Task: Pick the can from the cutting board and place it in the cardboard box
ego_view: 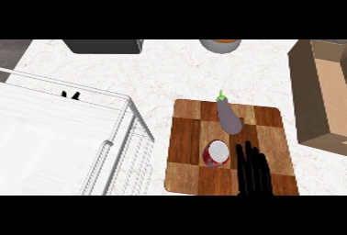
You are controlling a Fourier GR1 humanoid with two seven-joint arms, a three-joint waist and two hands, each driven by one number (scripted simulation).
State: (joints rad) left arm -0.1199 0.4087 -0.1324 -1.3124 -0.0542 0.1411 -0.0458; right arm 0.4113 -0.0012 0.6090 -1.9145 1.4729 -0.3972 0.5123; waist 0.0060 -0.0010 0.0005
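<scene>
The can (217,153) stands upright on the cutting board (186,179), toward its near half. The right hand (253,172) lies just beside the can at about four o'clock, fingers straight and pointing to twelve, holding nothing. An eggplant (229,117) lies at the can's twelve o'clock. The cardboard box (318,87) sits open at the board's two o'clock. Of the left hand (69,95) only a black scrap shows behind the white wire rack (129,133) at ten o'clock; open or closed, I cannot tell.

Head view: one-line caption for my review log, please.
Open right hand over the cutting board beside the red can, an eggplant beyond, the cardboard box at the right.
</scene>
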